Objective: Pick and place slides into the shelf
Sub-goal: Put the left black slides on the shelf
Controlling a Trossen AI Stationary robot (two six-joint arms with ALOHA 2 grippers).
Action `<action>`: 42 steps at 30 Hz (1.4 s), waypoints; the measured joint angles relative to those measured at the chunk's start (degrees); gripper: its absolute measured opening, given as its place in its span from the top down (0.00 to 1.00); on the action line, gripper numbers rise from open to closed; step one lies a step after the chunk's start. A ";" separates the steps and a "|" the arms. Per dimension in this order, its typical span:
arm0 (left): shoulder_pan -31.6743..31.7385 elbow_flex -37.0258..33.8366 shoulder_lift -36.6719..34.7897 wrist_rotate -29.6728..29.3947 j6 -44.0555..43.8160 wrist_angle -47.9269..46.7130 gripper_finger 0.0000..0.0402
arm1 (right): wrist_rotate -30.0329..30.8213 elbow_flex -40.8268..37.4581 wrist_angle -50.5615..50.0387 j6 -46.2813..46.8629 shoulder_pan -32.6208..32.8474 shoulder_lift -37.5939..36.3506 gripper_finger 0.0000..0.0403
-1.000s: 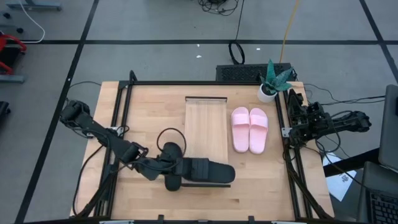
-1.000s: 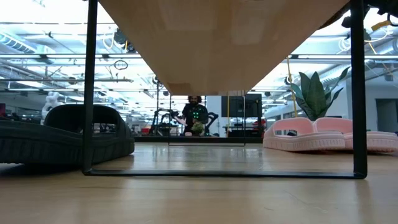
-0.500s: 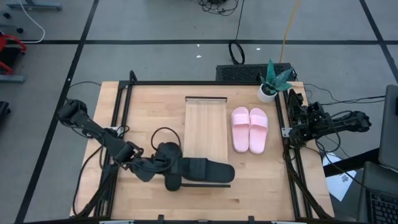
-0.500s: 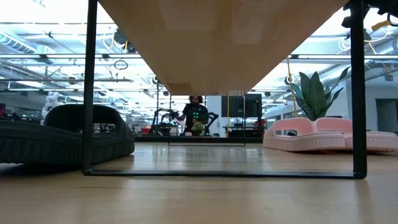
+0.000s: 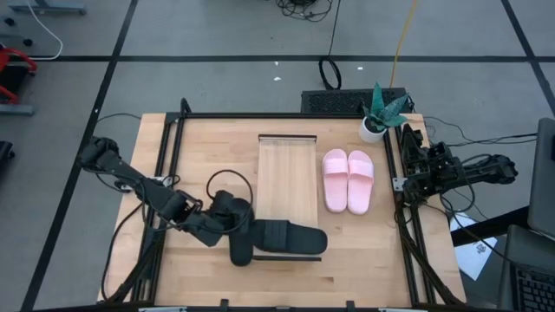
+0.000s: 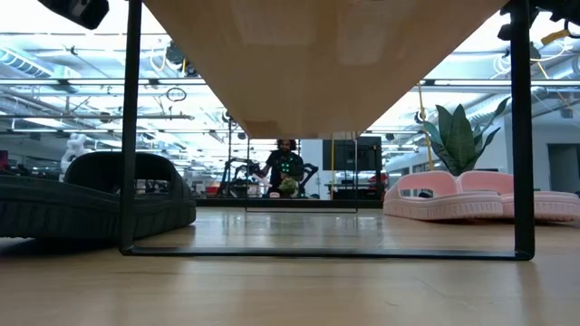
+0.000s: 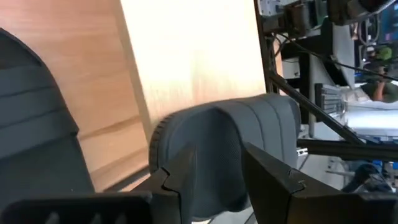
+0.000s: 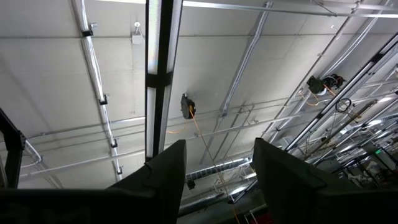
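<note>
Starting at the left, we see the left hand (image 5: 227, 215) low over the tabletop (image 5: 204, 147), its fingers (image 7: 273, 174) parted a little with nothing between them. Just ahead of it lies one black slide (image 5: 290, 238), lying crosswise over the near end of the shelf (image 5: 287, 173). The second black slide (image 5: 241, 248) lies on the tabletop right beside the hand, apart from the first. In the low view this dark slide (image 6: 100, 199) sits by the shelf's thin metal leg (image 6: 131, 127).

Further from the hand, past the shelf's far side, the pink slides (image 5: 349, 180) lie side by side on the tabletop. Beyond them a potted plant (image 5: 380, 113) stands at the corner.

At the far right the right hand (image 5: 414, 178) is parked off the tabletop's edge, its fingers (image 8: 165, 168) apart and empty, pointing at the ceiling.

We can read no brand or writing anywhere.
</note>
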 joint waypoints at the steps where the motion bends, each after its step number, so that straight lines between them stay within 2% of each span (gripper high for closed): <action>1: 0.06 0.00 -0.36 0.14 -0.30 -1.53 0.70 | 0.00 -0.01 0.00 -0.01 0.02 -0.02 0.56; 7: 0.07 0.00 -1.54 1.11 -3.21 -6.70 0.70 | 0.00 0.00 0.01 -0.02 0.00 0.01 0.56; 22: 2.52 0.00 -1.23 5.56 -1.93 -6.85 0.70 | 0.00 0.01 0.04 -0.61 0.00 0.01 0.56; 42: 2.69 -0.02 1.06 6.27 -1.26 -2.60 0.70 | 0.02 0.00 0.02 -0.63 0.00 0.01 0.56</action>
